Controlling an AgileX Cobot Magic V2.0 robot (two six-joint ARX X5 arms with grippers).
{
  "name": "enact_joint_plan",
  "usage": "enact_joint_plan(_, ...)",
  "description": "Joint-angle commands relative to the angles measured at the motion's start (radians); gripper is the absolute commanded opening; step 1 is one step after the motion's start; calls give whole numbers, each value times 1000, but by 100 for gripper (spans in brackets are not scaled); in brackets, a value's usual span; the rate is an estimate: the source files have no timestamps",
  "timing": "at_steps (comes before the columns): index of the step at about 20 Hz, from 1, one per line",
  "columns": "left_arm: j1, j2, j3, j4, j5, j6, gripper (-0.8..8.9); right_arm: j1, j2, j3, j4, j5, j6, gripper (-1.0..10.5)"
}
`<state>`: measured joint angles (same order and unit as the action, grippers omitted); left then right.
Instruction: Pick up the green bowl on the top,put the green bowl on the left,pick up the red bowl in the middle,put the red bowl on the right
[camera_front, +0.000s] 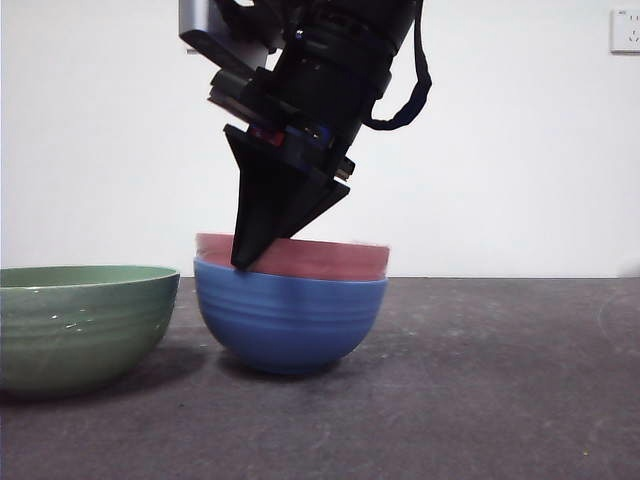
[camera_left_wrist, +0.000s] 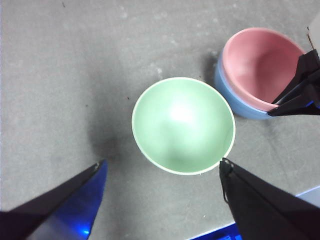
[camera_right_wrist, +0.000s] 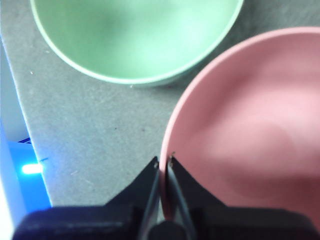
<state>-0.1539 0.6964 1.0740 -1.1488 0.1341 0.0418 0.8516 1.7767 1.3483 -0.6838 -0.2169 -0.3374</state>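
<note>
While its two black jaws pinch the rim of the red bowl (camera_right_wrist: 250, 130), one jaw inside the wall and one outside, the right gripper (camera_right_wrist: 164, 162) comes down steeply from above in the front view, its dark wedge ending at the bowl's near-left edge (camera_front: 245, 255). Only a thin line of pink rim shows between the jaw tips in the right wrist view, so the jaws are clamped tight on that rim. The red bowl (camera_front: 300, 257) sits nested inside the blue bowl (camera_front: 288, 320), and just its upper band rises above the blue rim; its top edge looks slightly blurred. From the left wrist view the same pair shows as a pink bowl (camera_left_wrist: 260, 65) in a blue one (camera_left_wrist: 235, 100), with the right gripper's black tips (camera_left_wrist: 295, 95) on the lower edge of the rim.

Beside the clamped rim, apart from the stacked pair and not touching it, the green bowl (camera_front: 85, 320) stands upright and alone on the grey table (camera_front: 480, 400). It also shows at the top left of the right wrist view (camera_right_wrist: 135, 35).

High above the green bowl hangs the left gripper (camera_left_wrist: 162, 167), jaws spread wide and holding nothing, the bowl lying between and beyond them.
</note>
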Motion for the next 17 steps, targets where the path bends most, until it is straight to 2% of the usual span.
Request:
enact_joint_plan(1, 3, -1, -5, 11, -2, 11, 376, 10, 2, -9, -19, -11, 3, -12)
enact_joint_plan(5, 3, 1, -5, 20, -2, 11, 376, 9, -36, -8, -18, -5, 3, -12)
enact_joint_plan(8, 3, 2, -5, 26, -1, 11, 376, 9, -74, -8, -20, 68, 3, -12)
enact_joint_plan(11, 3, 2, -5, 26, -1, 11, 376, 9, -107, -8, -19, 83, 3, -12)
enact_joint_plan(15, 3, 2, -5, 27, -1, 11, 376, 9, -141, -8, -21, 222, 12, -12)
enact_joint_plan(17, 3, 2, -5, 37, -1, 11, 376, 6, -182, -8, -38, 342, 55, -12)
